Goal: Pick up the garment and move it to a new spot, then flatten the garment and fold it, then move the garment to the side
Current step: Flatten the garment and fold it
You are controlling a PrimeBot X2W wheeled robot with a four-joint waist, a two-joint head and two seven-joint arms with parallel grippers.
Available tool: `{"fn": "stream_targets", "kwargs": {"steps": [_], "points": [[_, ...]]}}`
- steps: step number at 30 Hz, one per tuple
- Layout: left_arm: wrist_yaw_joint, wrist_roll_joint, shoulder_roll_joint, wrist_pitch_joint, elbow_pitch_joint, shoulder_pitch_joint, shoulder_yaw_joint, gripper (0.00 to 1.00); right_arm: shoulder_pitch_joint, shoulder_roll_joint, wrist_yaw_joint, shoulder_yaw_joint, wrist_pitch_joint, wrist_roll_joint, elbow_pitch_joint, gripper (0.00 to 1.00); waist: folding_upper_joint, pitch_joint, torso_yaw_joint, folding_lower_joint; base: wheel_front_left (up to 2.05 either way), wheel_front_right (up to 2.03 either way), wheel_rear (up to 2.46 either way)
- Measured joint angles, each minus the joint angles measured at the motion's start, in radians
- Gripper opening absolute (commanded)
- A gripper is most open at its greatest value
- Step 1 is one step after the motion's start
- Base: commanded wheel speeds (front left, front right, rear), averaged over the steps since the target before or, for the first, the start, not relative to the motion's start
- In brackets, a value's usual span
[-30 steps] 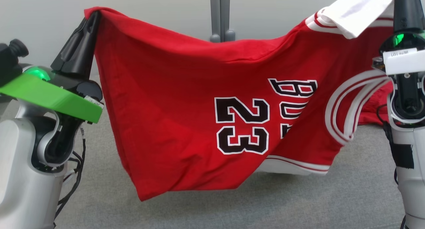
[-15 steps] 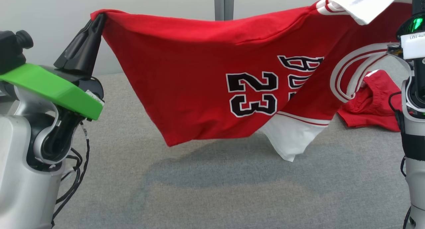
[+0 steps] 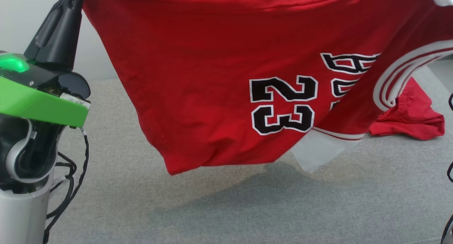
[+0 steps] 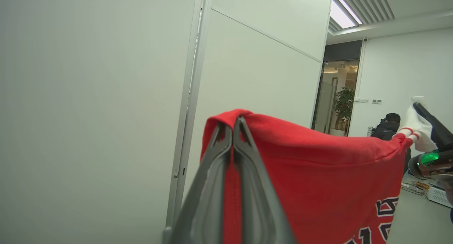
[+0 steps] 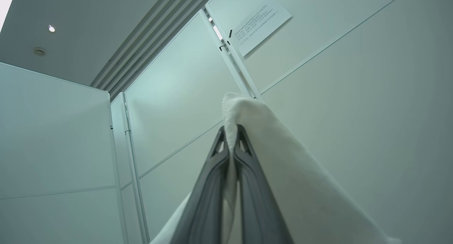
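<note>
- The red basketball jersey with a black, white-edged "23" and white-striped trim (image 3: 198, 95) hangs spread in the air between the two arms, above the grey fabric-covered table (image 3: 247, 208).
- The left gripper (image 4: 233, 124) points upward with its two dark fingers pressed together on a red corner of the jersey. The cloth folds over the fingertips and falls away to the gripper's right.
- The right gripper (image 5: 231, 130) is likewise clamped tight, on a white part of the jersey that drapes over its tips and down one side.
- The jersey's lower hem is clear of the table and casts a shadow beneath it. A white flap hangs just below the number.
- A crumpled red cloth (image 3: 410, 118) lies on the table behind the jersey's right end.
- Compared with a second ago, the jersey's top edge has risen past the top of the head view and still sags in the middle.
- The left gripper stands higher and more upright than it did then, and the hem hangs further off the table.
</note>
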Motion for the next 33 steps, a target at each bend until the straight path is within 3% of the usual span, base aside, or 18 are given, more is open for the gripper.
{"fn": "stream_targets", "kwargs": {"steps": [4,10,13,16,18,24,28,33], "points": [[0.036,-0.001,0.005,0.051,0.031,-0.01,-0.018,0.0,-0.012,0.002,-0.053,0.018,0.047,0.009,0.024,0.0,0.0,0.016,0.004,0.0,0.0,0.0,0.0],[0.087,0.008,0.02,0.129,0.223,-0.009,-0.051,0.0,-0.042,0.01,-0.107,0.189,0.175,-0.044,0.266,0.0,0.0,0.069,0.008,0.0,0.0,0.0,0.0],[0.098,0.055,0.021,0.112,0.279,-0.083,-0.014,0.0,-0.206,0.047,-0.126,0.185,0.139,-0.097,0.312,0.0,0.0,0.102,0.007,0.0,0.0,0.0,0.0],[0.1,0.055,0.019,0.09,0.277,-0.256,0.037,0.0,-0.419,0.086,-0.135,0.138,0.096,-0.097,0.303,0.0,-0.0001,0.135,0.006,0.0,0.0,0.0,0.0],[0.1,0.067,0.025,0.085,0.277,-0.32,0.042,0.0,-0.456,0.083,-0.136,0.146,0.09,-0.106,0.328,0.0,0.0,0.156,0.005,0.0,0.0,0.0,0.0],[0.094,0.059,0.017,0.121,0.325,-0.217,-0.037,0.0,-0.26,0.054,-0.137,0.186,0.126,-0.119,0.484,0.0,0.0,0.206,0.001,0.0,0.0,0.0,0.0],[0.086,0.032,-0.043,0.125,0.376,-0.062,-0.094,0.0,-0.114,0.056,-0.136,0.165,0.126,-0.09,0.54,0.0,0.0,0.235,0.003,0.0,0.0,0.0,0.0],[0.071,0.017,-0.104,0.09,0.463,0.116,-0.147,0.0,0.099,0.116,-0.089,0.175,0.105,-0.028,0.6,0.0,0.0,0.266,0.011,0.0,0.0,0.0,0.0]]}}
